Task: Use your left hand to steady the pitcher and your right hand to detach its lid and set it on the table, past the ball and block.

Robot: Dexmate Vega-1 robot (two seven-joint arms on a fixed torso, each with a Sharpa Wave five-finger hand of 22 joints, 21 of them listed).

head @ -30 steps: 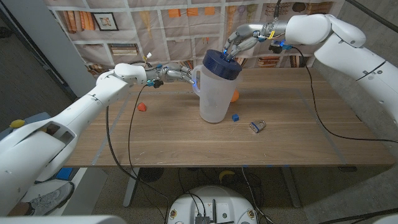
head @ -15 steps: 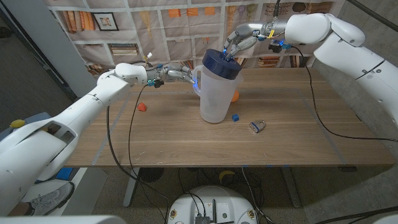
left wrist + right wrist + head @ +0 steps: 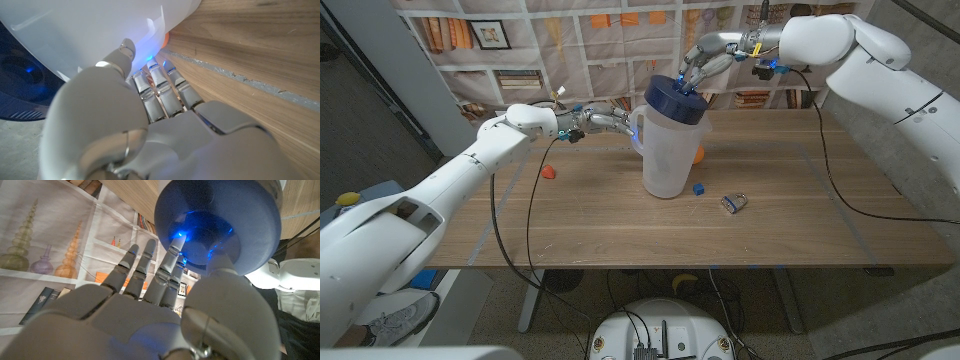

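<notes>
Right fingertips [image 3: 176,242] press on the blue lid [image 3: 677,100], which sits on the pitcher [image 3: 667,150]. The left hand [image 3: 603,119] grips the pitcher's handle side. Pitcher stands mid-table [image 3: 620,225], between a red piece [image 3: 549,171], orange ball [image 3: 697,154], blue cube [image 3: 699,188] and padlock [image 3: 734,203]. A bookshelf-print backdrop [image 3: 570,30] hangs behind.

You have one pitcher [image 3: 667,150] with one blue lid [image 3: 677,100], one orange ball [image 3: 697,155], one blue block [image 3: 699,188], one padlock [image 3: 734,203], and one small red piece [image 3: 549,172] on the bench [image 3: 600,220].
</notes>
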